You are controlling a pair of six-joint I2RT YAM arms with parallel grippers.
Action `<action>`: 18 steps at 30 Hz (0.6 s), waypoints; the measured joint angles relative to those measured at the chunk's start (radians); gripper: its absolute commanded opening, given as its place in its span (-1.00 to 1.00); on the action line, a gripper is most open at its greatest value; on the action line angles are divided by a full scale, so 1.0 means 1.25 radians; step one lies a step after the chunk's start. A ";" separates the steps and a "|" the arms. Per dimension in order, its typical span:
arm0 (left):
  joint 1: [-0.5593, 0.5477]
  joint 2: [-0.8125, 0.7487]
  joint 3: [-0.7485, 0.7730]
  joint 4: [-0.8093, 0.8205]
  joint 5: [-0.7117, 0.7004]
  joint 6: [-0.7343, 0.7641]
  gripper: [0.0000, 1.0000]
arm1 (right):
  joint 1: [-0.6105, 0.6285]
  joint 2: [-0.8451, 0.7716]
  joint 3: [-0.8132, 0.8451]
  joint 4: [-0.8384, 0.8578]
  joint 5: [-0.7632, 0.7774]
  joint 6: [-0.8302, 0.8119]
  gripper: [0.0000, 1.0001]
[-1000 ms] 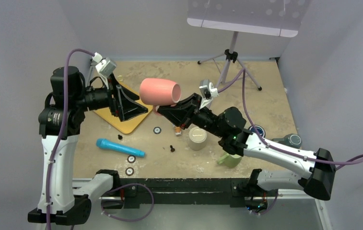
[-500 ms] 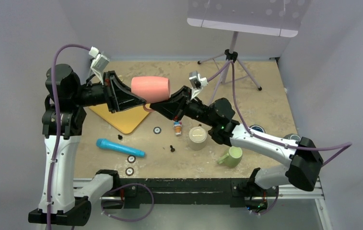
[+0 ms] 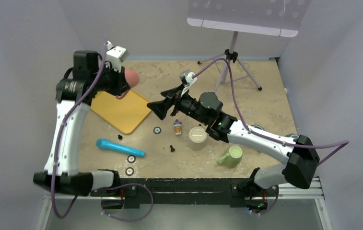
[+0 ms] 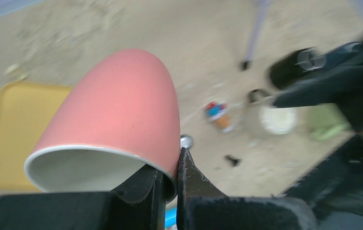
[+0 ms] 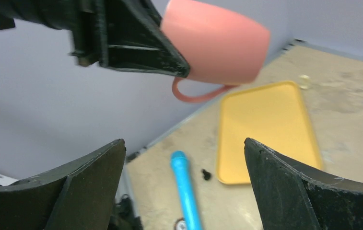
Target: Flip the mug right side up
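Observation:
The pink mug (image 3: pixel 131 76) hangs in the air over the table's back left, lying roughly on its side. My left gripper (image 3: pixel 122 84) is shut on it. In the left wrist view the mug (image 4: pixel 117 108) fills the left half, and the left gripper (image 4: pixel 171 165) pinches its rim, one finger inside the white interior and one outside. In the right wrist view the mug (image 5: pixel 217 43) is held by the left fingers (image 5: pixel 136 48), handle hanging below. My right gripper (image 3: pixel 154 107) stands open and empty to the mug's right, apart from it; its own view shows the right gripper (image 5: pixel 184 153) spread wide.
A yellow tray (image 3: pixel 122 111) lies under and in front of the mug. A blue cylinder (image 3: pixel 120 147), small washers, a little figurine (image 3: pixel 177 127), a beige cup (image 3: pixel 198 137) and a green mug (image 3: pixel 232 156) sit toward the front. A tripod (image 3: pixel 230 57) stands at the back.
The mug passed from right gripper to left: the left jaws shut on its rim, the right jaws opened. The left arm swung the mug back and left, away from the right gripper.

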 measured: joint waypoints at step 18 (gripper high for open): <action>0.061 0.853 0.591 -0.240 -0.457 0.389 -1.00 | -0.011 -0.114 -0.060 -0.321 0.195 -0.175 0.97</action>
